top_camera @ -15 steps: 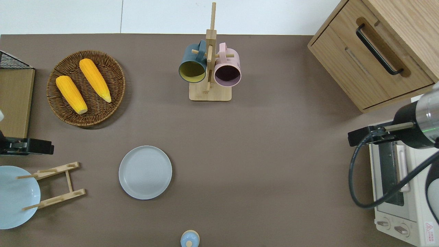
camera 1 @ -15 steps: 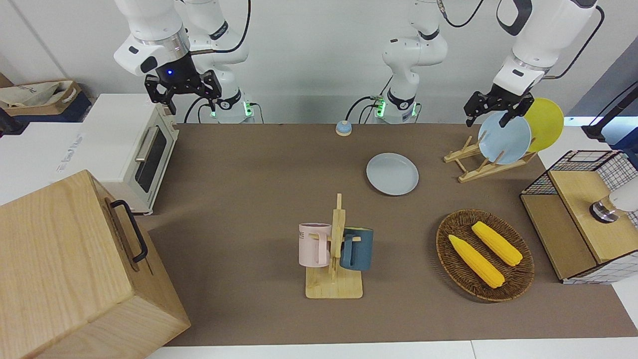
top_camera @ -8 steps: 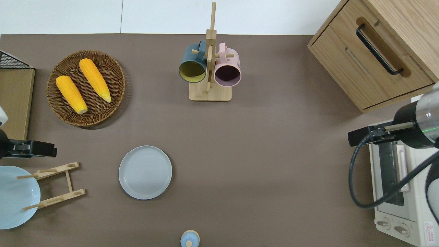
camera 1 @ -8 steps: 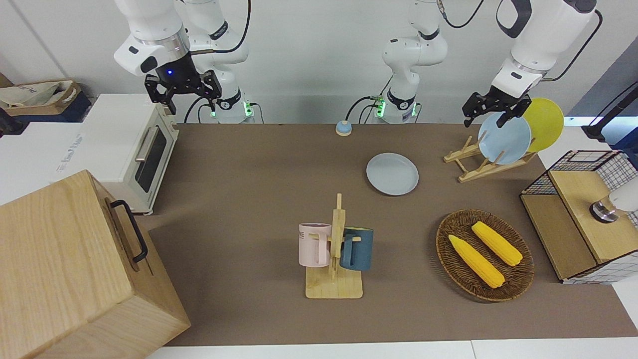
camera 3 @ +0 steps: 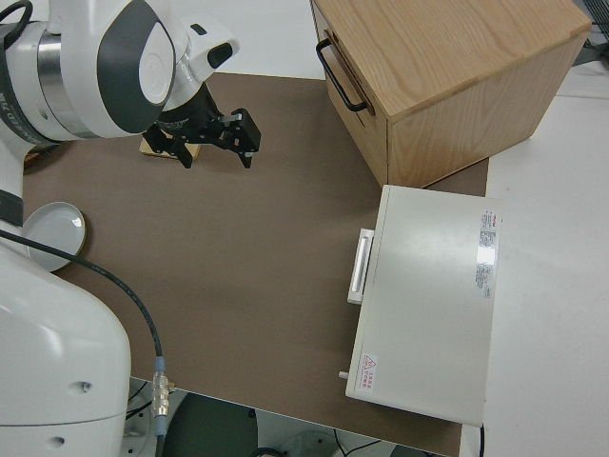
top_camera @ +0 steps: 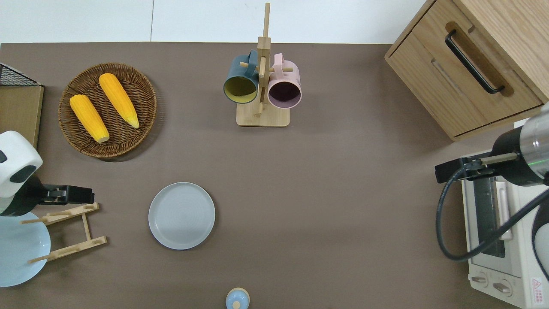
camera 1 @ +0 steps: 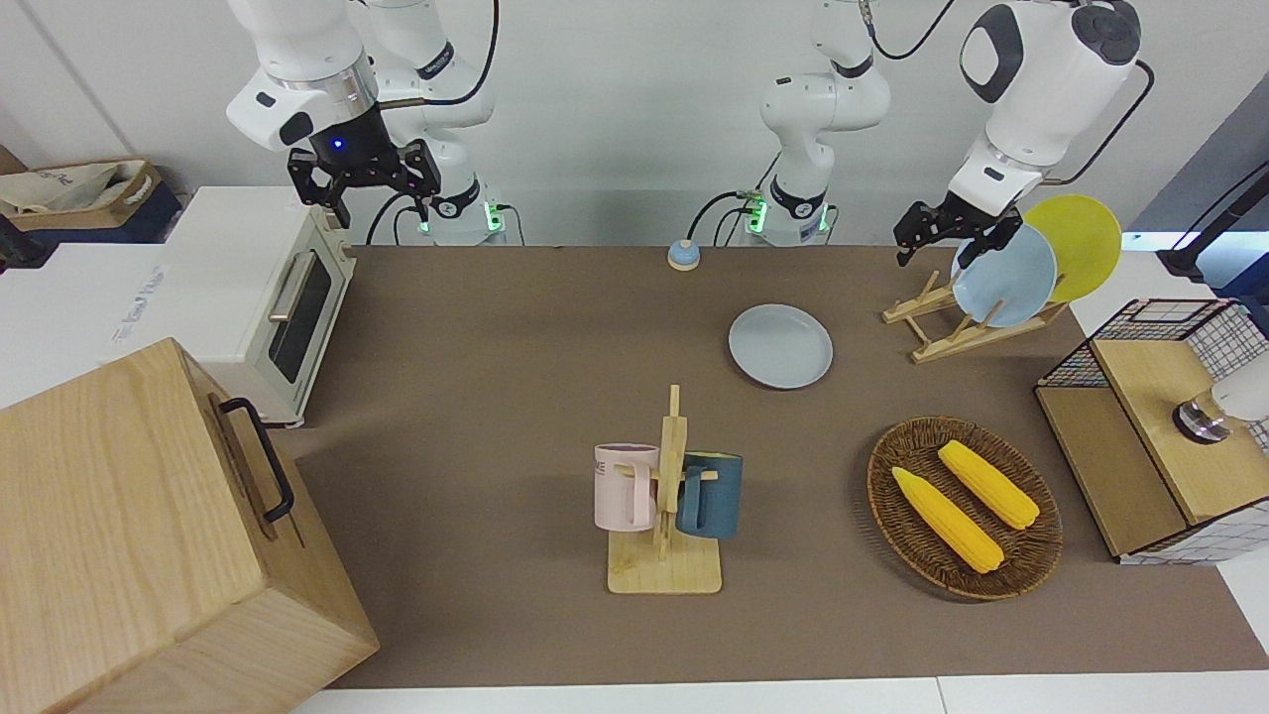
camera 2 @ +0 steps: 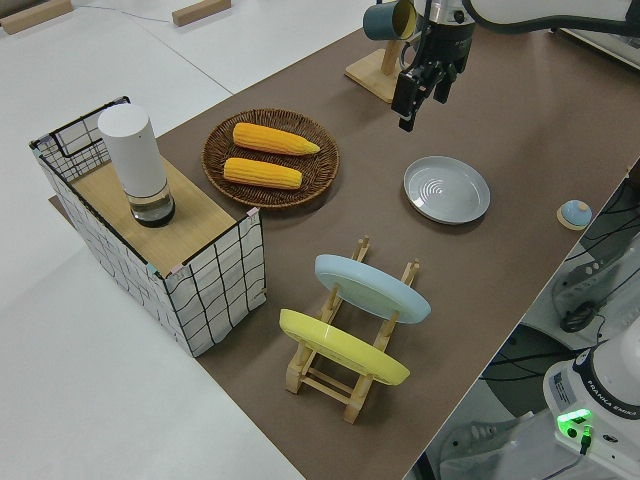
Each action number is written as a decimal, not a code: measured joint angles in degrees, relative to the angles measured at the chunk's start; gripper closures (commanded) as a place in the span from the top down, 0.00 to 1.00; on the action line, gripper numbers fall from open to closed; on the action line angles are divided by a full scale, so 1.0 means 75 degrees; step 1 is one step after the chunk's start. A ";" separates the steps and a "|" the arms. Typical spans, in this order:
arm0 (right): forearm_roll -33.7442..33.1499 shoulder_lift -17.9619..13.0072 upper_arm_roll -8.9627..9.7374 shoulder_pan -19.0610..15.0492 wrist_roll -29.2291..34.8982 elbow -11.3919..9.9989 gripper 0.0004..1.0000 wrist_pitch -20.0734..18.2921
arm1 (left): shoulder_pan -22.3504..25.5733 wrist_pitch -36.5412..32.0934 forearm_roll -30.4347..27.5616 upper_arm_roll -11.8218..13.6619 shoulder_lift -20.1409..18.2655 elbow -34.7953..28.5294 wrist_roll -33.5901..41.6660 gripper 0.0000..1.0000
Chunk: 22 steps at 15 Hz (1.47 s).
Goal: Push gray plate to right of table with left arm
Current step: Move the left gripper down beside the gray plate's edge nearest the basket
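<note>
The gray plate [camera 1: 780, 346] lies flat on the brown table [camera 1: 496, 347], also in the overhead view [top_camera: 181, 215] and the left side view [camera 2: 447, 188]. My left gripper [camera 1: 947, 248] is open and empty, up in the air. The overhead view shows the left gripper [top_camera: 73, 195] over the farther rail of the wooden dish rack [top_camera: 64, 231], toward the left arm's end of the table from the gray plate and apart from it. In the left side view the left gripper [camera 2: 408, 112] points down. My right gripper [camera 1: 365, 193] is open and parked.
The dish rack holds a sky-blue plate [camera 1: 1003, 275] and a yellow plate [camera 1: 1076, 248]. A wicker basket [camera 1: 897, 516] holds two corn cobs. A mug tree [camera 1: 669, 496], a small blue bell [camera 1: 682, 256], a toaster oven [camera 1: 263, 297], a wooden cabinet [camera 1: 149, 535] and a wire crate [camera 1: 1160, 426] stand around.
My left gripper has moved along the table from the left arm's end toward the gray plate. The plate and the right arm have not moved.
</note>
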 measured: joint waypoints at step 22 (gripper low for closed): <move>0.0000 0.0000 0.0000 0.0000 0.0000 0.0000 0.98 0.0000 | -0.0246 0.4972 -0.0374 -0.0859 -0.0301 -0.4684 -0.0894 0.97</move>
